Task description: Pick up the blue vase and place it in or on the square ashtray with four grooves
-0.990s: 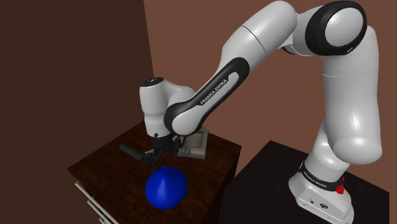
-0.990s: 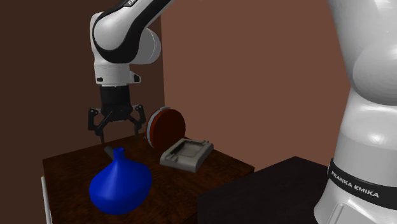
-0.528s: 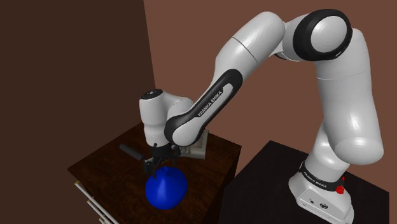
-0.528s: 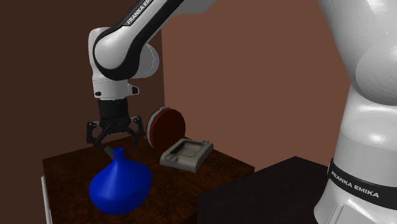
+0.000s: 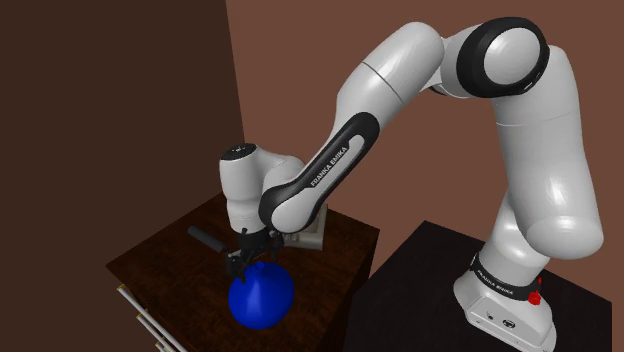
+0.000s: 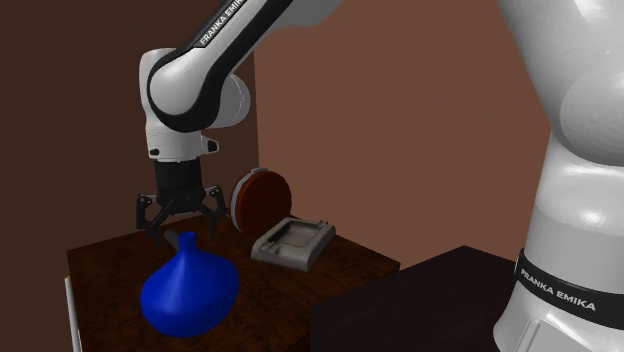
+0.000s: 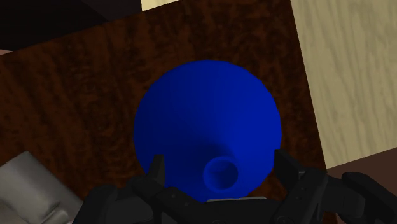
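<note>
The blue vase (image 5: pixel 262 296) (image 6: pixel 188 292), round-bodied with a narrow neck, stands upright near the front of the dark wooden table (image 5: pixel 160 262). My gripper (image 5: pixel 250 258) (image 6: pixel 183 230) hangs straight down over it, open, its fingers on either side of the neck top without touching it. In the wrist view the vase (image 7: pixel 207 124) lies under the gripper (image 7: pixel 219 170), with the neck opening between the spread fingertips (image 7: pixel 156 173). The grey square ashtray (image 6: pixel 292 243) (image 7: pixel 25 186) sits behind the vase on the same table, partly hidden by the arm in the shoulder view.
A round reddish-brown disc (image 6: pixel 262 200) stands on edge behind the ashtray, near the brown wall. The table is small, with edges close around the vase. The dark stand (image 5: pixel 450 290) lies at the shoulder view's lower right. Pale floor (image 7: pixel 343 70) shows beyond the table edge.
The gripper has come down from well above the vase to the level of its neck top, still open. The vase and ashtray have not moved.
</note>
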